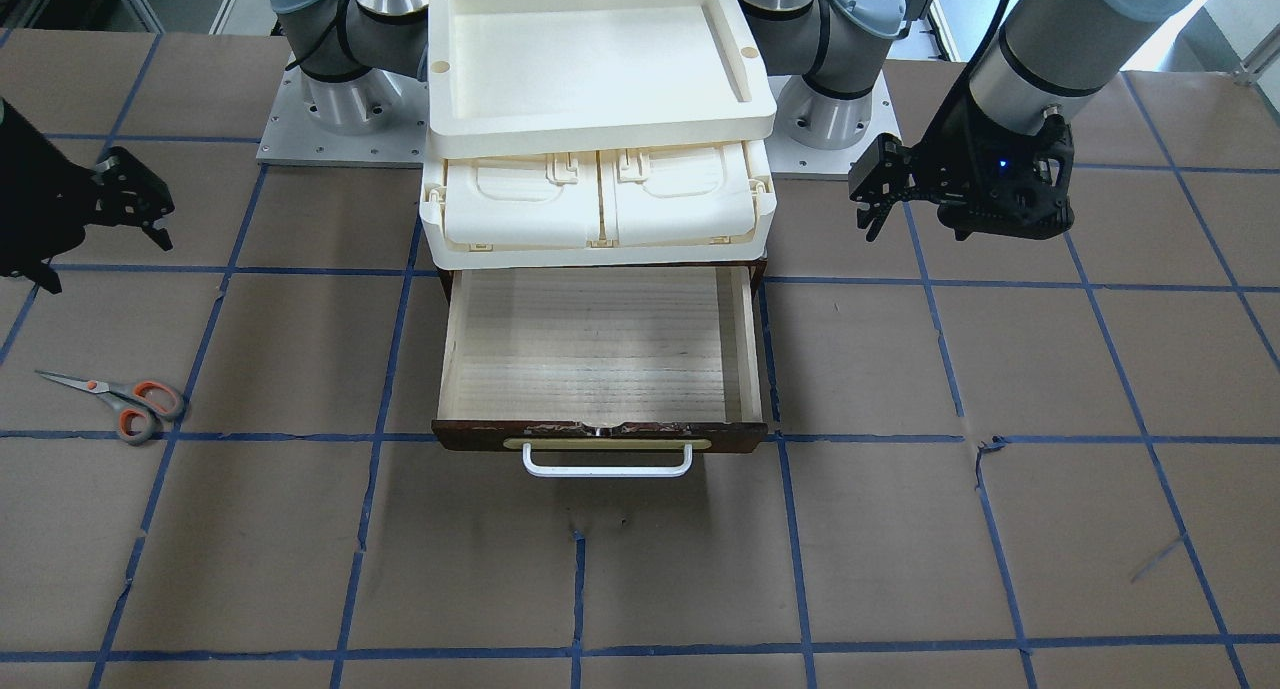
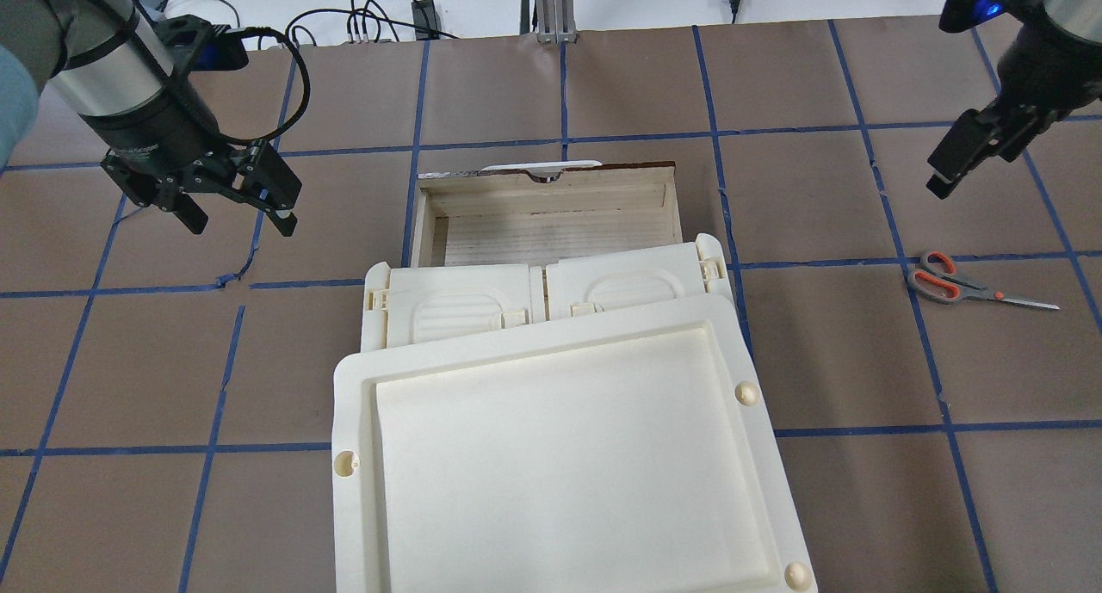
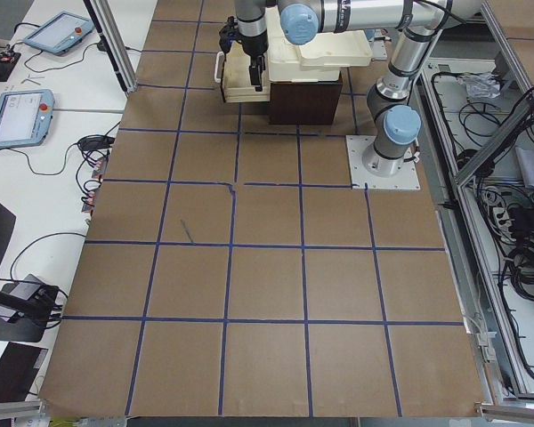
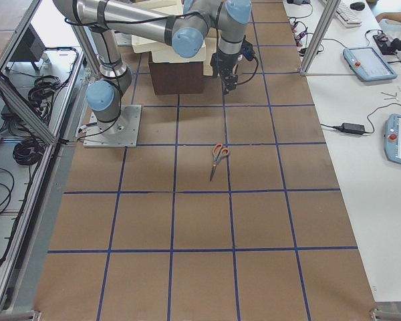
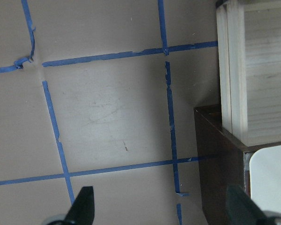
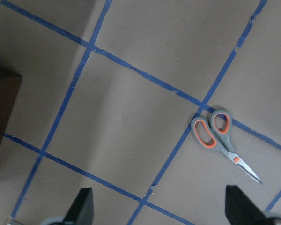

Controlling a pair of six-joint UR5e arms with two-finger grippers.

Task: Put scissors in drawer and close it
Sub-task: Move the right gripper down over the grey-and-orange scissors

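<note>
The scissors, grey handles with orange-lined loops, lie flat on the brown table, well off the drawer's side; they also show in the overhead view and the right wrist view. The drawer is pulled open and holds nothing; its dark front carries a white bar handle. My right gripper is open and empty, in the air beyond the scissors. My left gripper is open and empty, hanging beside the drawer's other side.
A cream latched case sits on the dark cabinet above the drawer, with a cream tray on top of it. Blue tape lines grid the brown table. The arm bases stand behind the cabinet.
</note>
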